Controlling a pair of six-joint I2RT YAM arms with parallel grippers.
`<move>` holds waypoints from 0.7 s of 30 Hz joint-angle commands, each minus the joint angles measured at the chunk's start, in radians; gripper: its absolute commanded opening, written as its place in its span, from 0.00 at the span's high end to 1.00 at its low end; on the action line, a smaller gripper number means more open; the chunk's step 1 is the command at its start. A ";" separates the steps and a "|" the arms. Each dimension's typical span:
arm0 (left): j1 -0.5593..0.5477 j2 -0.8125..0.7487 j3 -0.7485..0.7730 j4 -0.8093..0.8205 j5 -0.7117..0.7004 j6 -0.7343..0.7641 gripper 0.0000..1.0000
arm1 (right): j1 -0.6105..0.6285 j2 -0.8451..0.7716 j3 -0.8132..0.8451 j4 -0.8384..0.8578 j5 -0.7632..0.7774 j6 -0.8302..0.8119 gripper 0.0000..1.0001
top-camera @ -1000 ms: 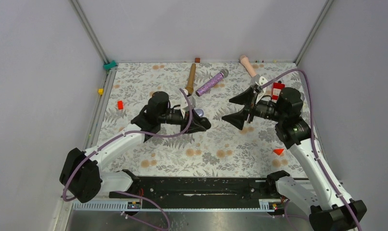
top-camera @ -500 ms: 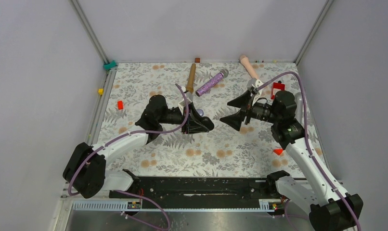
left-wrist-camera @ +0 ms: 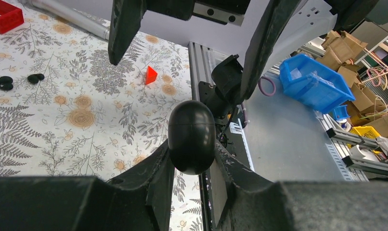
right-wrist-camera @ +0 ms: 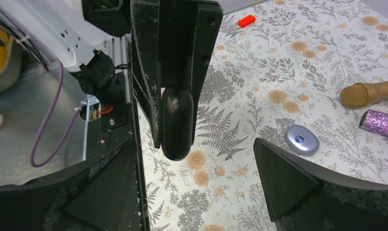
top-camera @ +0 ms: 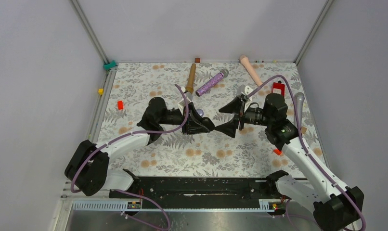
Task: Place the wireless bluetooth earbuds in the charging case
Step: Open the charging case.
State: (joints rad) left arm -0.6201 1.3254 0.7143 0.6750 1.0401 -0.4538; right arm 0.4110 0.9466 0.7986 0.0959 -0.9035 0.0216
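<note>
Centrally above the floral mat (top-camera: pixel 134 86), the left gripper (top-camera: pixel 205 125) has its fingers clamped on a black egg-shaped charging case (left-wrist-camera: pixel 191 136), lid shut, which sticks out past the fingertips. The right gripper (top-camera: pixel 220 119) faces it from the right with its fingers spread wide apart. The case lies just in front of the gap between them, and neither right finger touches it.

Two black earbuds (left-wrist-camera: pixel 4 83) lie side by side on the mat to the right of both grippers, well apart from the held case. They sit between a red open-frame block (left-wrist-camera: pixel 4 14) on the far side and a red wedge (left-wrist-camera: pixel 150 75) on the near side. I cannot make them out from above.

A second, pale lilac case (right-wrist-camera: pixel 302 139) rests closed on the mat just beyond the left gripper. Farther back lie a gold microphone (top-camera: pixel 190 78) and a purple glitter microphone (top-camera: pixel 212 82) close together, a pink microphone (top-camera: pixel 250 67) near the far right corner, and a grey microphone (top-camera: pixel 298 103) by the right arm. A small red block (top-camera: pixel 120 104) sits near the left edge.
</note>
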 commanded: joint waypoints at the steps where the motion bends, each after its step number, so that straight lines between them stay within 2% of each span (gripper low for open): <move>1: 0.004 0.002 0.000 0.095 0.025 -0.031 1.00 | 0.024 -0.015 -0.029 0.030 -0.044 -0.131 0.01; 4: 0.004 0.003 -0.002 0.096 0.030 -0.030 1.00 | 0.031 -0.032 -0.051 0.039 -0.015 -0.161 0.00; 11: -0.004 0.009 -0.012 0.072 0.058 0.018 1.00 | 0.031 0.012 -0.047 0.156 -0.020 0.023 0.12; 17: -0.015 0.015 -0.001 0.036 0.069 0.046 1.00 | 0.033 0.033 -0.061 0.230 -0.025 0.104 0.13; 21: -0.021 0.021 0.008 0.031 0.081 0.044 1.00 | 0.035 0.037 -0.056 0.210 0.003 0.083 0.14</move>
State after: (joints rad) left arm -0.6338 1.3415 0.7094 0.6823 1.0786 -0.4335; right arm 0.4339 0.9840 0.7387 0.2489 -0.9085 0.0875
